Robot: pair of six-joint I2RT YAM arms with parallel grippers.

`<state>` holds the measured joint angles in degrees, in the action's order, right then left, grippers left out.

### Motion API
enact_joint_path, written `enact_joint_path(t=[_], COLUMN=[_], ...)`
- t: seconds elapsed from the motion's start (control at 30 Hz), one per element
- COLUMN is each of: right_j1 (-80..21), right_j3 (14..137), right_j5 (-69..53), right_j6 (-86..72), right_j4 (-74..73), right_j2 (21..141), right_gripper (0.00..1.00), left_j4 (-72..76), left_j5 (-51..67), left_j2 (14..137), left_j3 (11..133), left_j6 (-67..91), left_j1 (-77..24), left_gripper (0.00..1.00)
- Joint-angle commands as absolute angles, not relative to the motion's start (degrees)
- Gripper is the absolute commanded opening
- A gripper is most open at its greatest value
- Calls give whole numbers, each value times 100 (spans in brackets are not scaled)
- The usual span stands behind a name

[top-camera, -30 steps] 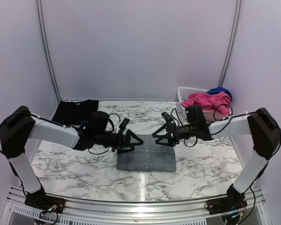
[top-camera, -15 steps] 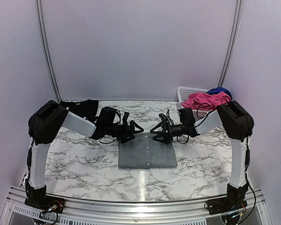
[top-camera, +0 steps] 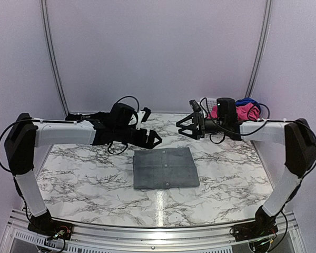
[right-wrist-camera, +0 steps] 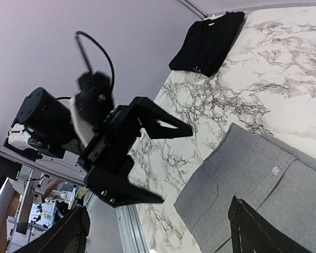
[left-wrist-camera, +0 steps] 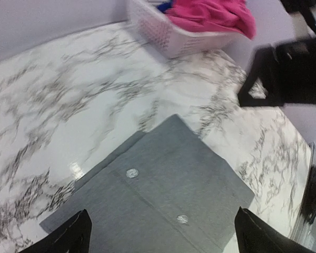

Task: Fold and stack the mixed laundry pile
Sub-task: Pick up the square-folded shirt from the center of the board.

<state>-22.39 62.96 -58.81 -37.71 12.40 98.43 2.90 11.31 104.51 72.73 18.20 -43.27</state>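
Note:
The grey button-up shirt lies folded flat in a rectangle at the table's middle, also in the left wrist view (left-wrist-camera: 163, 195) and the right wrist view (right-wrist-camera: 253, 174). My left gripper (top-camera: 151, 135) is open and empty, raised behind the shirt's far left corner. My right gripper (top-camera: 183, 125) is open and empty, raised behind the far right corner. A folded black cloth (right-wrist-camera: 208, 42) lies at the back left, partly hidden by my left arm. The bright pink piece (top-camera: 246, 112) and the dark blue piece (top-camera: 246, 100) lie in the basket.
A white lattice basket (left-wrist-camera: 163, 37) stands at the back right corner, behind my right arm. The table is white marble (top-camera: 84, 174) with purple walls close on three sides. The two grippers face each other, a small gap apart.
Both grippers have lifted off the shirt's far edge and moved up and back, the arms stretching out. The shirt stays flat where it lay.

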Motion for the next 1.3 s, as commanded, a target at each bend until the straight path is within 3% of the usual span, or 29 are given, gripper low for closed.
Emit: enact_joint_path(t=[0.0, 0.4, 0.6, 0.8, 0.87, 1.1, 1.27], right_j1=[-1797, -890, -847, -837, -841, -936, -1257], right_j3=[5376, 4161, 3880, 3695, 3577, 3008, 2604], right_j5=[-5499, -5396, -5260, -4954, -4861, -5087, -5278], right_j6=[-3380, -3234, -3229, -3252, -3265, -3317, -3954], right_j4=[72, -621, -725, -956, -977, -758, 220], right_j2=[9064, 8017, 8016, 8076, 8062, 8171, 8212], right_gripper=[87, 88, 88, 89, 90, 92, 98], left_j4=[-1143, -1746, -2090, -2082, -2041, -1762, -1399], left_j5=[62, -309, -348, -240, -332, -143, -26], left_j2=[10413, 12326, 13234, 13639, 13752, 13364, 12840], left_j3=[7684, 9531, 10456, 10573, 10562, 10493, 10127], left_j6=[-409, -1997, -2503, -2612, -2498, -1745, -1389], left_j1=[-5314, -6582, -6790, -6966, -6999, -6952, -6896], left_gripper=[96, 60, 56, 51, 43, 1, 0])
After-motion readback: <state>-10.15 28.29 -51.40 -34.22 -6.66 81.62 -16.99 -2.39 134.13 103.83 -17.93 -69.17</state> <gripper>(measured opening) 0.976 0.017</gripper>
